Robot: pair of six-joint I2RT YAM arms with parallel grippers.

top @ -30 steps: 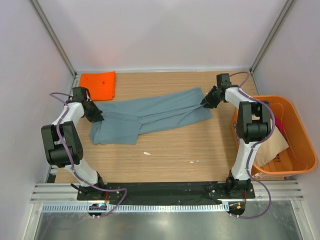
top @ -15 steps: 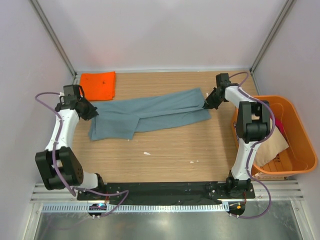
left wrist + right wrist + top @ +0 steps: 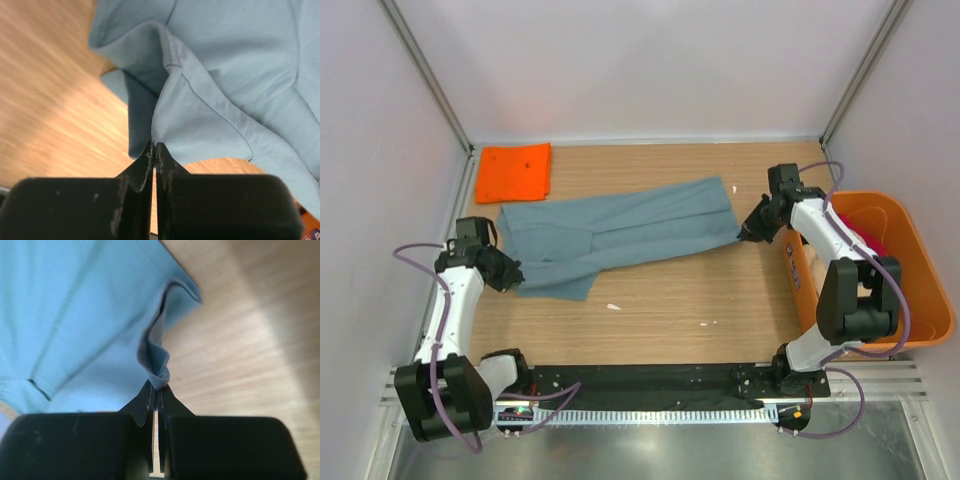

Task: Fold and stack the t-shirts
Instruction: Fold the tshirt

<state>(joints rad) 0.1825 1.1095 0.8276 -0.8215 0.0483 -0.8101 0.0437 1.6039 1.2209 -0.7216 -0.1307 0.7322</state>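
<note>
A large grey-blue t-shirt [image 3: 620,230] lies stretched left to right across the wooden table, partly folded lengthwise. My left gripper [image 3: 510,275] is shut on its near-left corner; the left wrist view shows the fingertips [image 3: 149,152] pinching the hem of the t-shirt [image 3: 225,75]. My right gripper [image 3: 748,232] is shut on the right end, and in the right wrist view a bunched bit of the t-shirt's [image 3: 75,315] hem sits between the fingertips [image 3: 149,395]. A folded orange t-shirt [image 3: 515,172] lies flat at the far left.
A rigid orange tub [image 3: 920,290] stands off the table's right edge with a bit of red cloth [image 3: 877,246] showing in it. Two small white scraps [image 3: 613,306] lie on the wood near the front. Walls close in the far and side edges.
The right gripper has shut on the shirt's right end and moved toward the near right. The left gripper has dragged the left corner toward the near side, and the shirt has spread wider.
</note>
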